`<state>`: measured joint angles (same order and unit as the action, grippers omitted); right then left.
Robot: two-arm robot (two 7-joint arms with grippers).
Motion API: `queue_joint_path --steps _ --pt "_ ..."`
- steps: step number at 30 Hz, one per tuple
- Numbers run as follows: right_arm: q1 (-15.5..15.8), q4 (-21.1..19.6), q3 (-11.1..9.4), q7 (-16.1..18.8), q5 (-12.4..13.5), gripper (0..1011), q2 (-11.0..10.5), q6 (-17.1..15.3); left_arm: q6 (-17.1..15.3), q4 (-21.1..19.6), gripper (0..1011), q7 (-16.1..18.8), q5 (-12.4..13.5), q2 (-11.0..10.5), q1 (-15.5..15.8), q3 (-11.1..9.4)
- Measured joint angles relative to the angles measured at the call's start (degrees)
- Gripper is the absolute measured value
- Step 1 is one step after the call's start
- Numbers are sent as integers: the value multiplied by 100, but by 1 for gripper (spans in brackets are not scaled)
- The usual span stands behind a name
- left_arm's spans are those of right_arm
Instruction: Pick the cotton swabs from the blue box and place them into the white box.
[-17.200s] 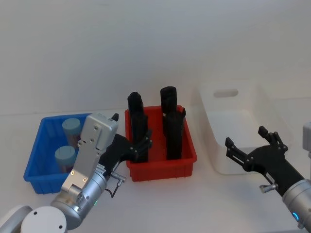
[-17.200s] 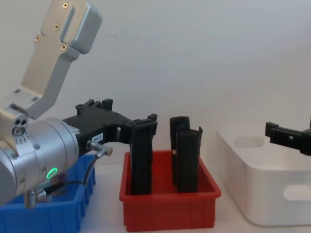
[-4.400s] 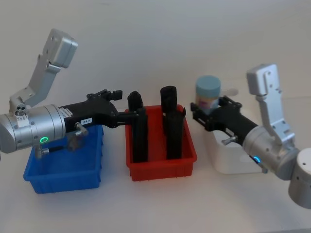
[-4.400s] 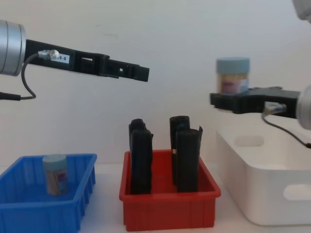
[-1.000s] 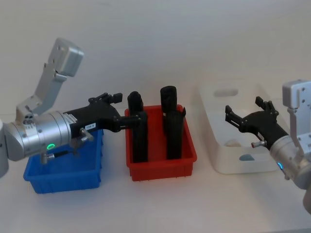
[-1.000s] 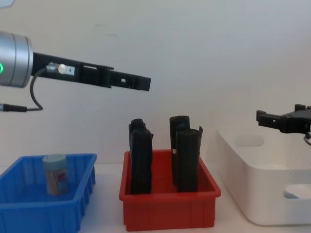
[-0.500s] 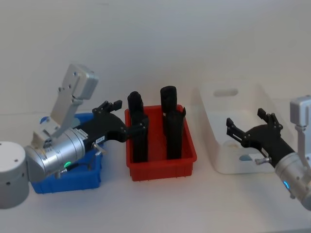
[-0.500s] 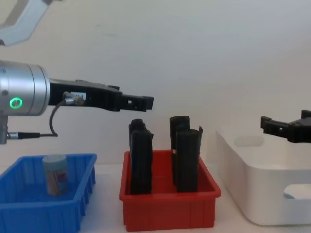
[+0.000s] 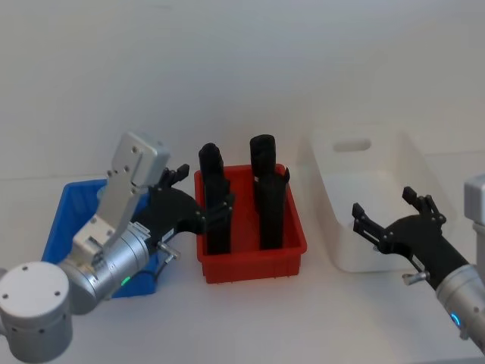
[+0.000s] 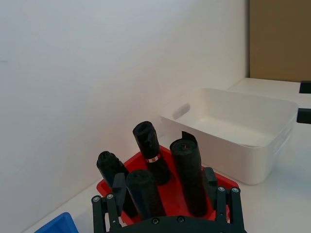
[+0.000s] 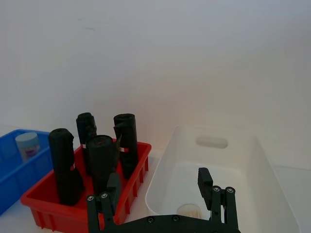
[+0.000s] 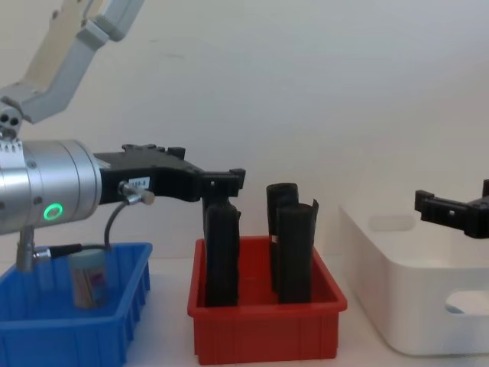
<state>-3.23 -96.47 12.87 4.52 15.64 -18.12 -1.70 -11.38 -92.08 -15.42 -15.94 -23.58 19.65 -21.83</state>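
Left pincer (image 12: 224, 180): spread and empty, its tips level with the top of the nearest tall black upright roll (image 12: 221, 256), at the left side of the red plastic bin (image 12: 267, 336).
Right pincer (image 9: 389, 212): spread and empty, hovering at the near end of the large white plastic tub (image 9: 356, 171).
Cotton swabs: one small clear jar with a pale blue lid (image 12: 88, 277) stands upright in the shallow blue ribbed plastic box (image 12: 72, 340); another jar (image 11: 189, 210) lies on the tub's floor.
Bench (image 9: 250, 318): blue box left, red bin middle, tub right.
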Motion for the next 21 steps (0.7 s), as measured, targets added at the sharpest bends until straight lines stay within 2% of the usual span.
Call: queue_joint_path --steps 10,16,21 --pt "371 -434 10 -67 78 1001 -113 -25 572 -63 1000 802 241 92 -327 -227" --pt "406 -472 10 -73 86 1001 -122 -27 872 -95 999 1219 367 142 -498 -347" --pt "407 -477 8 -73 86 1001 -122 -27 1004 -109 1000 1405 425 164 -577 -401"
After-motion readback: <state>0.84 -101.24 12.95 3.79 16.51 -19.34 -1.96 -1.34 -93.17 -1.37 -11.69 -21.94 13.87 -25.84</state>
